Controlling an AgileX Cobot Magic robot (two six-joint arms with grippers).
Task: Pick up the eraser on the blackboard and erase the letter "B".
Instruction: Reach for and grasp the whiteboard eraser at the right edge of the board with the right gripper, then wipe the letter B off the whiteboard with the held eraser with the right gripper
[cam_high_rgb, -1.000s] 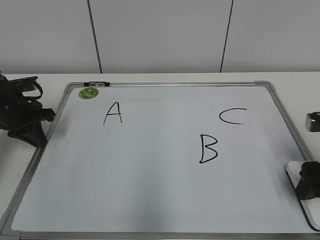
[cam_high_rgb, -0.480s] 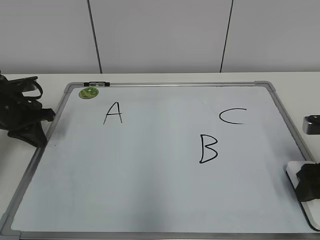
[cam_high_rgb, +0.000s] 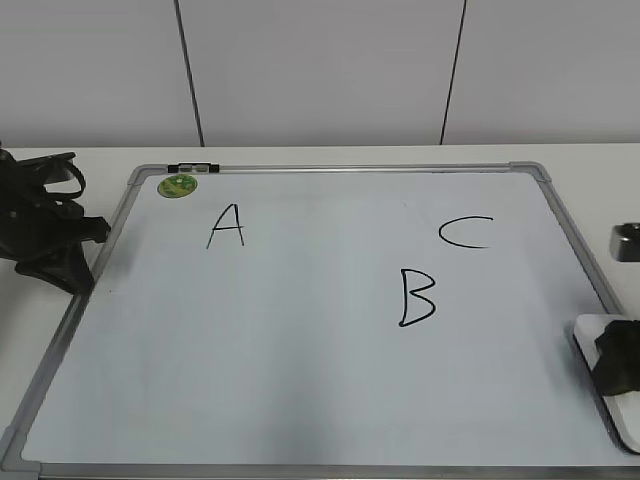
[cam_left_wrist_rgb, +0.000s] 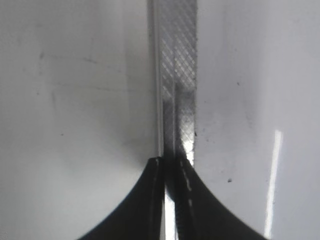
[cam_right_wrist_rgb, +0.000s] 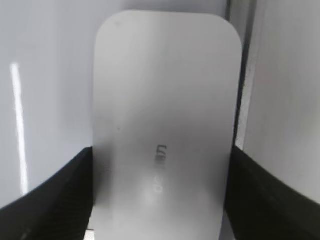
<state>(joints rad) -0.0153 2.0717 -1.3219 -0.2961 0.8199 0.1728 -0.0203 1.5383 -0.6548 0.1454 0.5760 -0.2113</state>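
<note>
The blackboard (cam_high_rgb: 300, 350) is a white board lying flat with black letters on it. The letter "B" (cam_high_rgb: 417, 297) is right of centre, below the "C" (cam_high_rgb: 465, 232). The white eraser (cam_high_rgb: 592, 330) lies at the board's right edge, and its grey lettering shows in the right wrist view (cam_right_wrist_rgb: 165, 100). My right gripper (cam_high_rgb: 620, 355) straddles the eraser, with a finger touching each long side (cam_right_wrist_rgb: 162, 160). My left gripper (cam_high_rgb: 82, 280) is shut and empty over the board's left frame (cam_left_wrist_rgb: 172, 162).
The letter "A" (cam_high_rgb: 226, 226) and a round green magnet (cam_high_rgb: 178, 185) are at the board's upper left. The grey frame strip (cam_left_wrist_rgb: 177, 75) runs under the left gripper. A metal part (cam_high_rgb: 625, 240) stands off the board's right edge. A white wall is behind the table.
My right gripper has closed on the eraser and now sits close around it. The eraser has moved slightly; the letters and the left arm have not moved.
</note>
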